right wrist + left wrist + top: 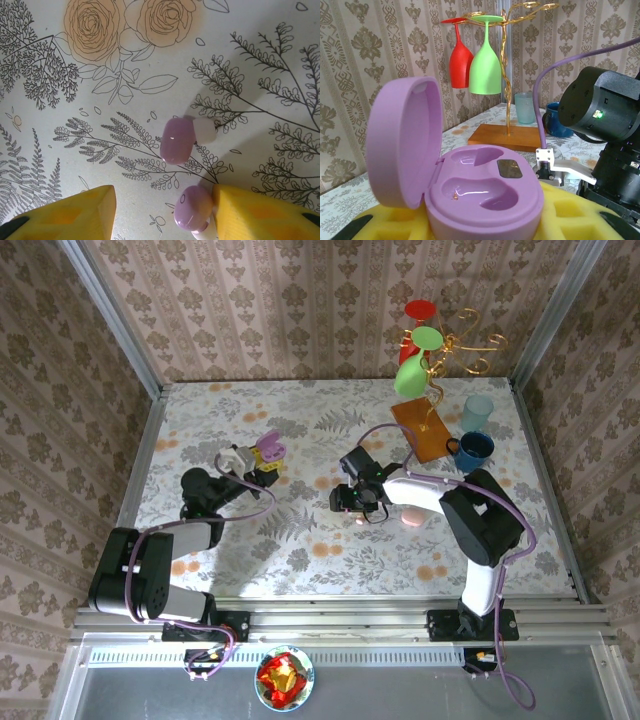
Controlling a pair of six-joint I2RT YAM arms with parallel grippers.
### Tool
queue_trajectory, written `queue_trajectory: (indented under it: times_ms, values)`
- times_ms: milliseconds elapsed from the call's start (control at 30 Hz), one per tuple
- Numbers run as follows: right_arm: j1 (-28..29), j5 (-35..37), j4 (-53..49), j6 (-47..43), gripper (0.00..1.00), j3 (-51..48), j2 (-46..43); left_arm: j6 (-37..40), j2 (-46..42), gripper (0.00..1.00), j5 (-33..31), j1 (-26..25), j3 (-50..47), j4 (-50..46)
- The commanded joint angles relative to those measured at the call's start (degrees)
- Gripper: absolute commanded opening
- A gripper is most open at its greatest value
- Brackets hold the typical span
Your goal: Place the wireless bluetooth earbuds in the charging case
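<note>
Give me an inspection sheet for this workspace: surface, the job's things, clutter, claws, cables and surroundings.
Surface: floral tablecloth, flat, no spills seen.
Job's things: lilac charging case, lid open, both wells empty; upper earbud and lower earbud, both lilac, lying on the cloth.
Clutter: glass rack holding a red glass and a green glass; pale cup; blue mug; small pink item, too small to identify.
Claws: left claw shut on the charging case; right claw open, one pad touching the lower earbud.
Cables: purple cable on the right arm, a similar one on the left.
Surroundings: wallpapered walls; bowl of sweets beyond the near rail.
</note>
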Motion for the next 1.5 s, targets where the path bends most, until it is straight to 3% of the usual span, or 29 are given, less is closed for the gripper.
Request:
queue_trajectory:
  times_ms: [0, 467, 600, 767, 867, 1000, 1100, 1467]
  values:
    - [0.48, -1.67, -0.06, -2.01, 0.54, 2.24, 1.97, 0.15, -0.87, 0.26, 1.38, 0.60, -0.57, 2.69]
    - [0.99, -2.23, -0.71, -5.19, 0.55, 3.41, 0.55, -0.91, -0.72, 0.25, 0.29, 1.22, -0.47, 2.76]
    - [3.16, 6.14, -4.39, -7.21, 0.56, 4.30, -2.51, -1.16, -1.19, 0.25, -3.60, 1.63, -0.96, 2.69]
    - [8.53, 26.42, -13.39, -8.96, 0.54, 8.27, -2.39, -2.08, -0.42, 0.25, -8.56, 3.00, -0.77, 2.75]
    - [12.12, 34.61, -17.20, -10.38, 0.53, 10.36, -0.75, -3.22, -0.58, 0.25, -10.43, 4.09, -0.36, 2.84]
    - [15.18, 40.08, -22.61, -12.26, 0.51, 14.03, 2.63, -3.58, -0.99, 0.25, -10.39, 4.64, -0.41, 2.85]
    - [16.54, 42.72, -27.31, -14.30, 0.42, 17.45, 6.11, -3.29, -1.20, 0.26, -11.15, 4.64, -1.18, 2.80]
    - [17.80, 46.27, -30.35, -17.55, 0.39, 21.20, 12.34, -3.08, -1.63, 0.25, -12.92, 4.74, -2.00, 2.84]
